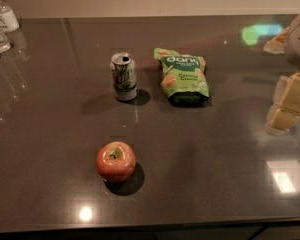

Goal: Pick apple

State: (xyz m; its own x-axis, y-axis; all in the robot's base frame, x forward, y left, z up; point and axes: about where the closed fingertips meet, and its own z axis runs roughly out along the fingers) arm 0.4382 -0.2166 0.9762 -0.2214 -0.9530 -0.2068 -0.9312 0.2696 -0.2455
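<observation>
The apple (115, 161) is round and red-orange with a yellow-green patch around its stem dimple. It sits on the dark countertop (200, 174) toward the front, left of centre. My gripper (288, 104) hangs at the right edge of the view, above the counter, far to the right of the apple and a little behind it. It touches nothing and holds nothing that I can see. Part of it is cut off by the frame edge.
A soda can (123, 77) stands upright behind the apple. A green snack bag (183, 76) lies right of the can. Clear bottles (0, 24) stand at the far left corner. A wall runs behind the counter, whose front edge is near the bottom.
</observation>
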